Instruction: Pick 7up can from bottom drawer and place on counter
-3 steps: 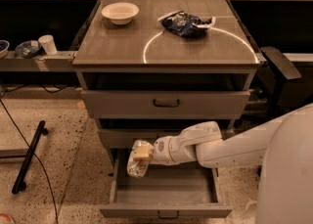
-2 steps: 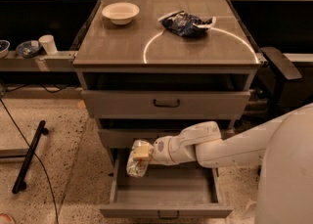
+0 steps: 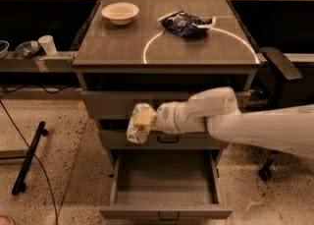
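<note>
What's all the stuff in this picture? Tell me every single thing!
soda can: one, pale silver-white, held in the air in front of the middle drawer
bottom drawer: one, grey, pulled open below the can
other drawers: two, grey, above the bottom one
counter: one, grey-brown, with a thin white circle line
bowl: one, white, back left of the counter
snack bag: one, dark blue, back of the counter, on the circle line
cup: one, white, on the pale shelf at the left
pole: one, black, on the floor at the left
arm: one, white, reaching in from the right
end effector: one, closed on the soda can
</note>
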Robot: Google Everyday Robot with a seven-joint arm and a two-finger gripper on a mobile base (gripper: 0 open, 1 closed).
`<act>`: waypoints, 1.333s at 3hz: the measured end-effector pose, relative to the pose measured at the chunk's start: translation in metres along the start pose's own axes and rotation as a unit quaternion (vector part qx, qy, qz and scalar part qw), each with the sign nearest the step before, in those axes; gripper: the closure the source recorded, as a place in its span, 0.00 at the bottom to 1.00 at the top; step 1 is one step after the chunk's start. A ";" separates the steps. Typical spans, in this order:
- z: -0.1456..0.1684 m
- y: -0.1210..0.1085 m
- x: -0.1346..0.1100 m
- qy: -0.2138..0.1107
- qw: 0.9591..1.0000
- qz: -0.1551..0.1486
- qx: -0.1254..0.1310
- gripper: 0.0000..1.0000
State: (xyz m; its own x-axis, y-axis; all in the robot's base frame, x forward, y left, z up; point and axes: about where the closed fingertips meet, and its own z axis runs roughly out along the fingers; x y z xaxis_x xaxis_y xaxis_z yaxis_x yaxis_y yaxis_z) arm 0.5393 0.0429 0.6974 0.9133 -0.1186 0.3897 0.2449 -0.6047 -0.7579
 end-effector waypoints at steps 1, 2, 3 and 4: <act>-0.024 -0.032 0.041 0.011 1.000 -0.014 -0.002 1.00; -0.031 -0.060 0.091 0.005 0.999 -0.035 -0.007 1.00; -0.060 -0.054 0.133 0.033 0.998 -0.031 -0.038 1.00; -0.060 -0.055 0.132 0.033 0.998 -0.031 -0.038 1.00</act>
State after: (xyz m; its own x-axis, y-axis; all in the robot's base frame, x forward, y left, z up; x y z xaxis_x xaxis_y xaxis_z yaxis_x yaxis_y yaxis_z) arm 0.6266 0.0132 0.8220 0.8736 -0.1288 0.4694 0.2724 -0.6697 -0.6909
